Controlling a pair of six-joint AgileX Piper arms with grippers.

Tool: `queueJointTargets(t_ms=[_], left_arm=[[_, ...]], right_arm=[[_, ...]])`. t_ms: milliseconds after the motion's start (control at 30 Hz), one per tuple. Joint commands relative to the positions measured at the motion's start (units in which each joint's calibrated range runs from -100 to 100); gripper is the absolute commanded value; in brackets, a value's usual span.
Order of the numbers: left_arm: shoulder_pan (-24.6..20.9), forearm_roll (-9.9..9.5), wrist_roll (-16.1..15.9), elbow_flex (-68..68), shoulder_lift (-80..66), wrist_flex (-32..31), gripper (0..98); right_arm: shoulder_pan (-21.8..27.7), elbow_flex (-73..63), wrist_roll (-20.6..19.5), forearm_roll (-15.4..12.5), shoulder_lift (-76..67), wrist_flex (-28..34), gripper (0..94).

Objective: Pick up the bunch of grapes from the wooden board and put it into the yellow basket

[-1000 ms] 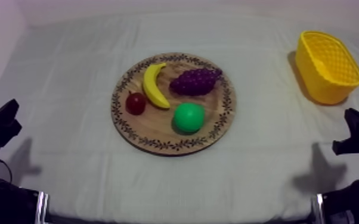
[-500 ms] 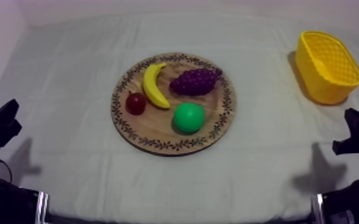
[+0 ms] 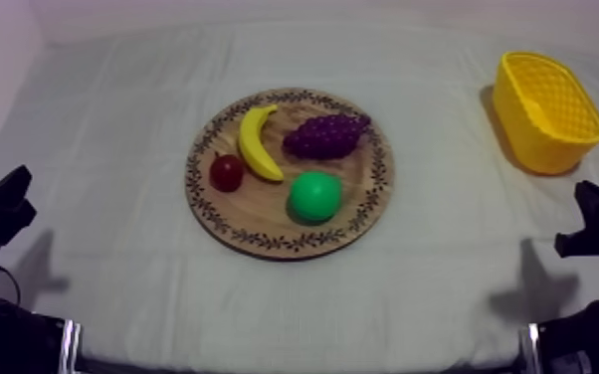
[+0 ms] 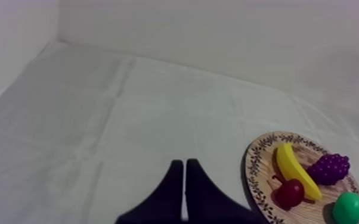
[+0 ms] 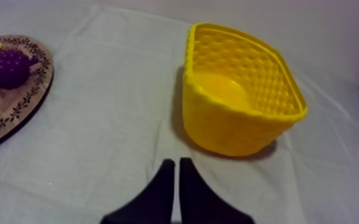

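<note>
Left tool (image 4: 185, 163), right tool (image 5: 174, 162): low, closed

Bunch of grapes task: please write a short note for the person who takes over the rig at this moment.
Left gripper: shut on nothing, low at its own side.
Right gripper: shut on nothing, near the yellow basket.
Bunch of grapes: on the wooden board, beside the banana. Basket holds nothing.
Done: nothing.
Left: grasp the grapes, carry them over, release into the basket.
</note>
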Motion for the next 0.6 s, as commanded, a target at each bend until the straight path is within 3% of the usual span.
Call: queueJointTargets(t_ms=[0,333,567], left_arm=[[0.0,-0.02,0.0,0.0,0.0,0.0,0.1],[0.0,-0.02,0.0,0.0,0.0,0.0,0.1],[0.0,-0.02,0.0,0.0,0.0,0.0,0.1]], right_arm=[[0.0,0.0,-0.6,0.0,0.0,0.0,0.7],[0.0,0.0,-2.9,0.0,0.0,0.0,0.6],[0.0,0.0,-2.1,0.0,0.0,0.0,0.5]])
